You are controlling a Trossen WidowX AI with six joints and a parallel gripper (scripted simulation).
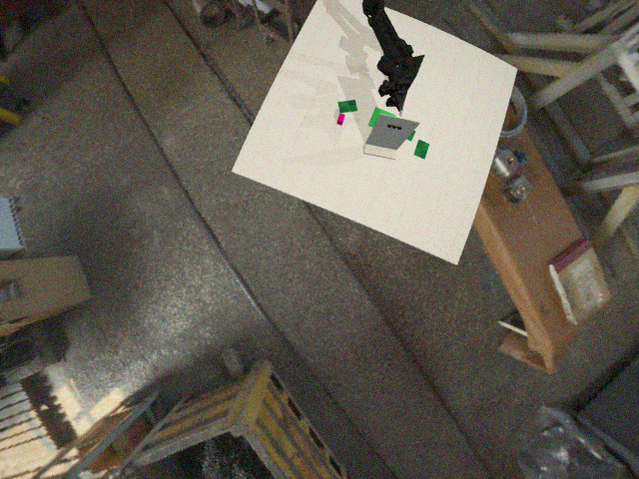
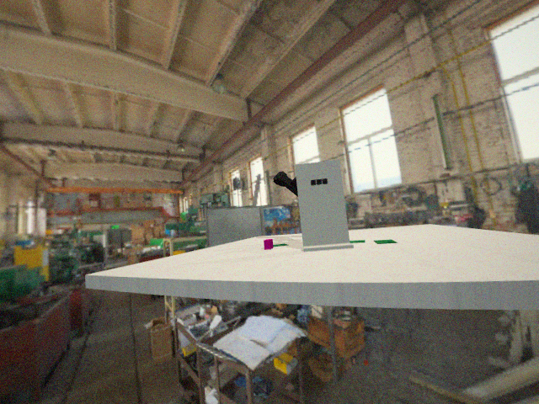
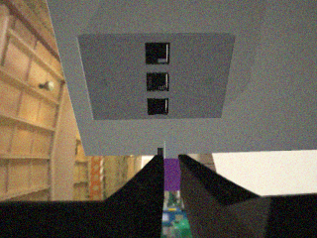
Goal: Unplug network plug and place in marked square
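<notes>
While all three sockets (image 3: 158,80) in the panel (image 3: 267,89) gape dark, the claw (image 3: 169,157) is clenched on the single purple plug (image 3: 171,175) just off the panel's face, long axis toward it. Three green squares lie around the panel's foot, the brightest (image 1: 379,116) beneath the claw. One magenta cube (image 1: 340,119) sits beyond them.

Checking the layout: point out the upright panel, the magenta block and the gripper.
upright panel (image 2: 322,209), exterior view, middle of its grey face.
magenta block (image 2: 268,243), exterior view, its front side.
gripper (image 3: 170,166), wrist view, between its fingertips.
</notes>
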